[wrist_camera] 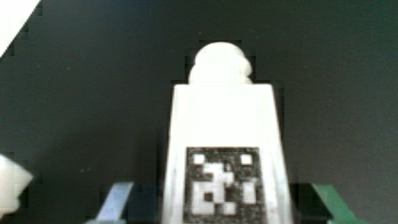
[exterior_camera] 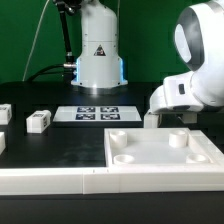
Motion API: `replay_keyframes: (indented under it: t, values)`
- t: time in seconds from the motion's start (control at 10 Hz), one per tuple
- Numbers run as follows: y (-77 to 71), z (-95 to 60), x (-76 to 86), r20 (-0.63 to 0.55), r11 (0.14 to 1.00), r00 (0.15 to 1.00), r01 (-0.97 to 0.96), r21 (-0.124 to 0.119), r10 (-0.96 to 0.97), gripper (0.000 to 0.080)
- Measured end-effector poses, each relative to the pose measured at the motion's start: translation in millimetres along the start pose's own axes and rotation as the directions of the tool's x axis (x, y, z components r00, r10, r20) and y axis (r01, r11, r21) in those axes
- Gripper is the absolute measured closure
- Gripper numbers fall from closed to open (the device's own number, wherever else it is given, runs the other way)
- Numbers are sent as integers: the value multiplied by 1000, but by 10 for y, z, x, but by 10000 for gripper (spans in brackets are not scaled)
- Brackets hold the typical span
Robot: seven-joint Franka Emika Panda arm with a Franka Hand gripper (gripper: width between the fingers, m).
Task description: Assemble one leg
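Between the two fingers (wrist_camera: pixel 118 203) of the claw (wrist_camera: pixel 222 208) sits the leg (wrist_camera: pixel 224 120), seen close in the wrist view. It is a white block, taller than wide, with a black-and-white square tag (wrist_camera: pixel 222 185) on the face toward the camera and a rounded knob at its far end. One finger lies along each long side of the leg near its tagged end. The claw is closed on the leg, no wider than the block itself, though the contact falls right at the picture's edge. Behind the leg is the dark desk (wrist_camera: pixel 71 80).

In the exterior view the arm (exterior_camera: pixel 195 70) fills the exterior view's right, and the claw and the leg show just below its bulk. Below it, a large flat white plate (exterior_camera: pixel 160 150) with round corner sockets lies on the desk (exterior_camera: pixel 70 135). The marker board (exterior_camera: pixel 95 112) lies flat beyond the plate, in front of the robot's white base (exterior_camera: pixel 98 55). A small white block (exterior_camera: pixel 38 121) stands on the desk toward the exterior view's left, well apart from the plate.
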State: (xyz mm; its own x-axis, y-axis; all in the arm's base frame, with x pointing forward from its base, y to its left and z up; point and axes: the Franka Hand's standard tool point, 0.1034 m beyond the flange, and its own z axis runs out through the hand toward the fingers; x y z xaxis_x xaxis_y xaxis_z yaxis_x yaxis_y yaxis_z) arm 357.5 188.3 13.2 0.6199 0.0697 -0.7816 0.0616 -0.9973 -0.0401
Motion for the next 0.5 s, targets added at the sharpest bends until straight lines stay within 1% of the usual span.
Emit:
replay_keyframes:
  t: [0.4, 0.5]
  values:
    - [131, -578, -351, -79, 1000, 997, 16, 1, -16, 509]
    - [130, -628, -409, -71, 1000, 997, 17, -3, -18, 509]
